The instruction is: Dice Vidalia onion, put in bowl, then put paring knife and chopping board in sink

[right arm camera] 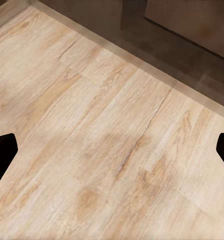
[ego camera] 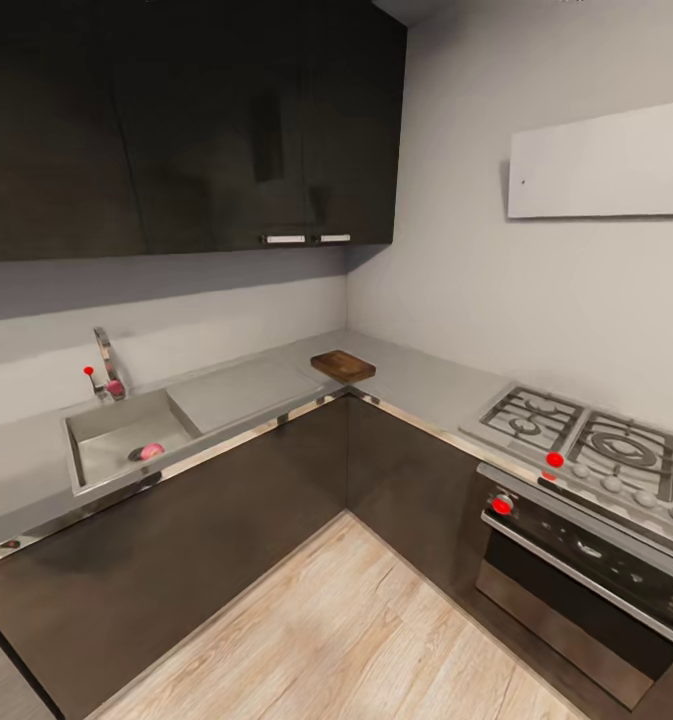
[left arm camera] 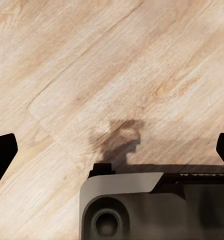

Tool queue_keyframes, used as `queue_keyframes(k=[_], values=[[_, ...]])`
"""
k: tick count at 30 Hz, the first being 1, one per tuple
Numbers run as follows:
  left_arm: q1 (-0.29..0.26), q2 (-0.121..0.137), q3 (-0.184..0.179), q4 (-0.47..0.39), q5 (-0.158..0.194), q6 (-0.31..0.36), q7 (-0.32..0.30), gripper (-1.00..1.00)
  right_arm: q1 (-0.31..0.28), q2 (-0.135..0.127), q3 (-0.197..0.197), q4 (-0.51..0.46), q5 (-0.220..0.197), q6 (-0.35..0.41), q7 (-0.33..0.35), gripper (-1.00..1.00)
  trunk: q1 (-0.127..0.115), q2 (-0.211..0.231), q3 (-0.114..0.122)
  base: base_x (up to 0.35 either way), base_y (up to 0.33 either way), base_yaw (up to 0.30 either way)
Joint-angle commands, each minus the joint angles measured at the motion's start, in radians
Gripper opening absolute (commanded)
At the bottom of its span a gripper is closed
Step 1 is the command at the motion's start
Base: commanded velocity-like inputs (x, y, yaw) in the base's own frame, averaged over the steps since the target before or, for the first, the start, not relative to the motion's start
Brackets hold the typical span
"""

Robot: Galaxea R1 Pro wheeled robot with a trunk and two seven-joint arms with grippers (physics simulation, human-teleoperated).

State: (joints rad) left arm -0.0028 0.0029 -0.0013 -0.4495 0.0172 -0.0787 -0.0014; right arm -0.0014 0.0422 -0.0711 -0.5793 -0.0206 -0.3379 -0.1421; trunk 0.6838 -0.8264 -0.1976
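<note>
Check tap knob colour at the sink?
Red, on the tap knob behind the sink; head view shows it best.

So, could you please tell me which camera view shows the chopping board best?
The head view: the chopping board lies flat on the countertop at the corner, right of the sink. Both wrist views look down at the wooden floor, so they offer nothing of the board.

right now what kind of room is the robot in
A home kitchen, by the look of it: a steel sink with a tap set in an L-shaped countertop, and a gas stove over an oven.
</note>
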Motion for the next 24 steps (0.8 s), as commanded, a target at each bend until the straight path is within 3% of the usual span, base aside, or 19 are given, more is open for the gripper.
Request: queue_keyframes(k=[1, 24], values=[[0.0, 0.0, 0.0, 0.0, 0.002, -0.003, 0.0, 1.0, 0.0, 0.001, -0.003, -0.001, -0.002, -0.003, 0.001, 1.0, -0.004, 0.006, 0.002, 0.0, 0.0, 0.0], [0.0, 0.002, 0.0, 0.0, 0.001, -0.003, 0.0, 1.0, 0.0, 0.001, -0.003, 0.001, -0.001, -0.003, 0.001, 1.0, -0.092, 0.167, 0.074, 0.0, 0.0, 0.0]])
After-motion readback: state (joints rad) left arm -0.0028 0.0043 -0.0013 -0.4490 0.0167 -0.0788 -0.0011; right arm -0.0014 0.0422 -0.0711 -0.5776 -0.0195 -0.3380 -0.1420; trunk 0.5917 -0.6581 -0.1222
